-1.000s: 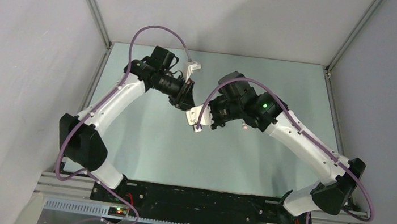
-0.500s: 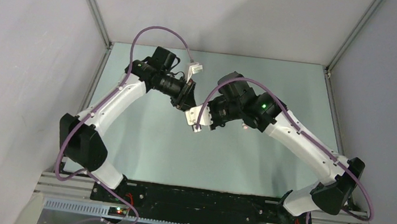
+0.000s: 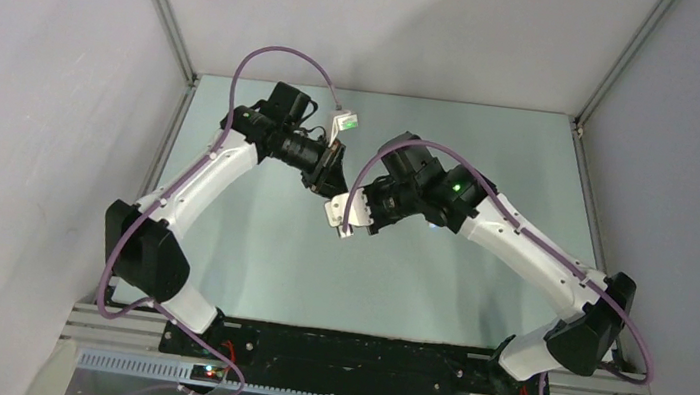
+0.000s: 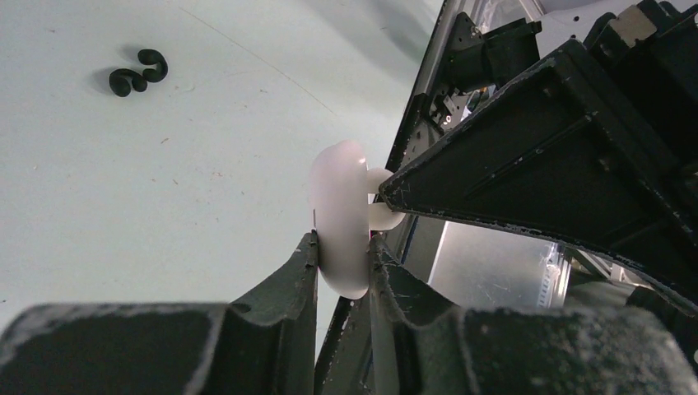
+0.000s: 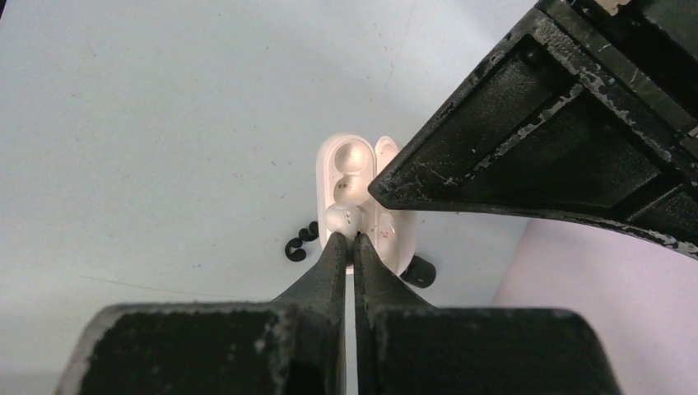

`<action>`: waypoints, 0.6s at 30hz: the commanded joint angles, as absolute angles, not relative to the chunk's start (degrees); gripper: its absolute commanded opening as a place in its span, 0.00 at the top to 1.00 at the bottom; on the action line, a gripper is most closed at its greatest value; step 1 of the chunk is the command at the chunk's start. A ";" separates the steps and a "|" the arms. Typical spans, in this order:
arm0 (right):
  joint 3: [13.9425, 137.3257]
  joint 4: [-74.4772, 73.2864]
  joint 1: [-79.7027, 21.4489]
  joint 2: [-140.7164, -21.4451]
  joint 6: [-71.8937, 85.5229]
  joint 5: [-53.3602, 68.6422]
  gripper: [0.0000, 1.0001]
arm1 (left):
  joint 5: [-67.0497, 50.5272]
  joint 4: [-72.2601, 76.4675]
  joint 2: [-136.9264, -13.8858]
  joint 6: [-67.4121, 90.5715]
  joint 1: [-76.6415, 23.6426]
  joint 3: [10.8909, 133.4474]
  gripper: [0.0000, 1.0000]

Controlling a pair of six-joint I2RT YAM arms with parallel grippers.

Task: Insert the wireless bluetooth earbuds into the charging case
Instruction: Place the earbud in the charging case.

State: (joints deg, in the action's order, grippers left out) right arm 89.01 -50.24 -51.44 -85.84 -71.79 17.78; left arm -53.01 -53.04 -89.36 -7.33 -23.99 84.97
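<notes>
Though tiny, earbud (image 5: 340, 219) at right jaws

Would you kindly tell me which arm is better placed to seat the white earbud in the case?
Right: the right gripper pinches the white earbud at the cavity of the open charging case; the left gripper clamps that case, so it can only steady it.

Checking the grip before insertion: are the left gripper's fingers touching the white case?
Touching. In the left wrist view the left gripper has its fingers pressed against both sides of the white case, with no gap showing.
</notes>
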 commanded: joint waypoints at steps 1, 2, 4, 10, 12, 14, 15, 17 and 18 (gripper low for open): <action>88.77 -49.17 -51.72 -86.36 -72.21 16.28 1.00 | -55.28 -51.83 -88.37 -7.06 -24.19 85.46 1.00; 88.77 -49.15 -51.69 -86.42 -72.30 16.10 1.00 | -55.28 -51.81 -88.45 -7.09 -24.18 85.44 1.00; 88.77 -48.89 -51.69 -86.62 -72.44 15.38 1.00 | -55.29 -51.83 -88.42 -7.10 -24.19 85.39 1.00; 88.42 -47.74 -51.71 -86.75 -72.60 13.52 1.00 | -55.38 -51.85 -88.44 -7.23 -24.24 85.32 1.00; 88.23 -47.39 -51.75 -86.75 -72.72 12.92 1.00 | -55.27 -51.81 -88.40 -7.22 -24.18 85.22 1.00; 87.78 -46.75 -51.77 -86.63 -72.84 12.27 1.00 | -55.05 -51.85 -88.35 -7.31 -24.17 85.13 1.00; 87.31 -46.45 -51.70 -86.51 -72.81 11.98 1.00 | -54.99 -51.81 -88.29 -7.39 -24.21 85.20 1.00; 86.91 -45.33 -51.73 -86.38 -72.62 11.32 1.00 | -54.94 -51.79 -88.27 -7.43 -24.18 85.17 1.00; 86.83 -45.37 -51.78 -86.37 -72.66 11.09 1.00 | -54.93 -51.83 -88.26 -7.46 -24.19 85.17 1.00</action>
